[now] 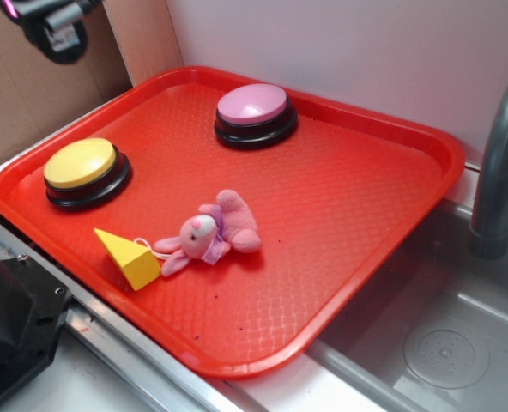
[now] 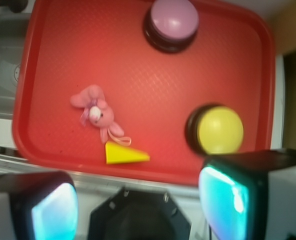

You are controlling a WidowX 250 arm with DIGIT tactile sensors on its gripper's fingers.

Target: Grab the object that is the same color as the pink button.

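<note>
Pink bunny (image 1: 211,233) lies flat near the red tray's (image 1: 365,249) front edge, its string touching the yellow wedge (image 1: 131,257) — pink button (image 1: 254,110) well apart at the back. Gripper (image 2: 138,205) jaws spread wide, high above. Descend centred on the body, clear of the wedge.

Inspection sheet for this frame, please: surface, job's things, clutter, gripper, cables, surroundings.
Surface: red tray, textured, beside a sink.
Job's things: pink bunny lying near the tray's front; pink button at the back.
Clutter: yellow button; yellow wedge next to the bunny.
Gripper: gripper open, high above the tray, holding nothing.
Cables: nothing seen.
Surroundings: steel sink, grey faucet, cardboard, white wall.
</note>
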